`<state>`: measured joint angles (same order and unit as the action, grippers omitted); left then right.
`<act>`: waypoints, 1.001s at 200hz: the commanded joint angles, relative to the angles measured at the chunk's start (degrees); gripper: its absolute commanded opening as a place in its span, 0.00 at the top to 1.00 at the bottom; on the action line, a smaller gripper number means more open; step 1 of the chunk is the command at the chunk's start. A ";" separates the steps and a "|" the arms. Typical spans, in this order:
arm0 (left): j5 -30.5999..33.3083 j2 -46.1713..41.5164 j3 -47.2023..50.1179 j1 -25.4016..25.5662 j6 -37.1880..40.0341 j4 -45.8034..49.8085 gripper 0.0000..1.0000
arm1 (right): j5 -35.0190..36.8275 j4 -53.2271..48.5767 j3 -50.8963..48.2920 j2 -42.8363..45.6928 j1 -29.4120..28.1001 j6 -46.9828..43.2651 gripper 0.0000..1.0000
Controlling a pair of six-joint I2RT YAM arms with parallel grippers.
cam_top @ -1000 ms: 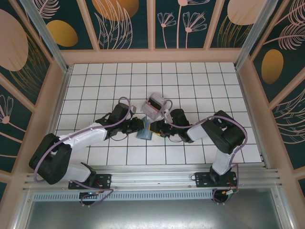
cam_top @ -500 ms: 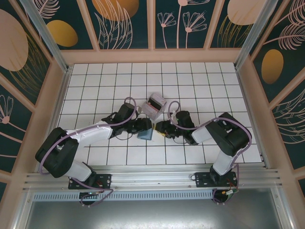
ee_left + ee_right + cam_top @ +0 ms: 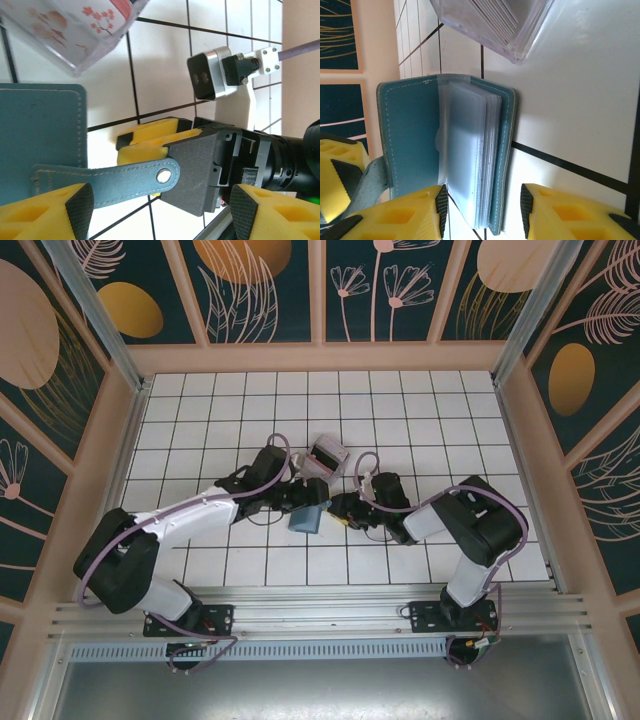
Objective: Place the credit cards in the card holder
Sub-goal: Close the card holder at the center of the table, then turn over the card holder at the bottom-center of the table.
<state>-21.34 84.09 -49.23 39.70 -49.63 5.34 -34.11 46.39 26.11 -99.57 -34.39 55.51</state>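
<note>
looking down on a white tiled table [image 3: 200,420], both arms stretched into the middle of it. found the teal wallet [image 3: 306,519] lying on the tiles right between the two grippers, with a clear plastic box [image 3: 327,454] in pink blossom print near it on the far side.

got the right gripper [image 3: 482,212] parted about halfway, the near end of the wallet poking into the gap. from that side, wallet open a bit: one cover folded away, a stack of clear sleeves [image 3: 465,150] in the middle, other cover behind. seems to be a sliver of tile between that cover and the nearer finger, so not calling it a pinch.

got the left gripper [image 3: 162,214] spread wide, clamping nothing. on its own camera, can see the stitched cover off to one side and the wallet's strap [image 3: 115,181] running loose across the gap, close to one finger, its little metal snap [image 3: 163,175] lying over the dark body of the right gripper.

hard bits: no telling from above how the wallet meets the fingers, too small and half tucked under the grippers. box cut off at the frame edge in both wrist views. can see thin edges stacked inside it, can't say what they are.
</note>
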 commanded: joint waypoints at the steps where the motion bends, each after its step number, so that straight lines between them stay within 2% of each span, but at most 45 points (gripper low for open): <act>1: 7.40 -3.61 -3.95 0.20 3.70 9.95 0.26 | 2.92 -2.10 -1.99 0.37 1.44 -1.52 0.53; 23: 14.72 -3.19 -5.35 0.02 5.53 16.18 0.29 | 3.53 -3.88 -2.25 1.87 2.55 -2.71 0.53; 40: 17.52 -1.54 -4.78 -0.12 5.63 17.24 0.34 | 3.44 -5.77 -1.30 2.22 2.66 -3.98 0.53; 61: 16.48 0.78 -3.36 -0.24 5.41 14.17 0.47 | 3.24 -6.18 -0.97 2.10 2.66 -4.39 0.53; 73: 15.83 2.34 -3.00 -0.24 5.23 12.78 0.58 | 3.32 -6.29 -0.97 2.01 2.66 -4.53 0.53; 147: 13.02 11.11 -1.00 -0.25 5.31 6.10 0.66 | 3.70 -8.17 0.70 1.24 2.42 -5.54 0.53; 183: 12.02 13.71 1.07 -0.26 4.75 2.83 0.69 | 3.47 -6.75 4.37 -2.00 -0.68 -3.12 0.51; 200: 12.24 15.22 2.65 -0.32 4.62 1.33 0.75 | 4.33 -6.34 5.69 -3.48 -2.93 -1.45 0.50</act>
<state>-8.75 95.64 -49.56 39.66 -45.17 8.95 -32.12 41.71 29.80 -100.03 -34.35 52.75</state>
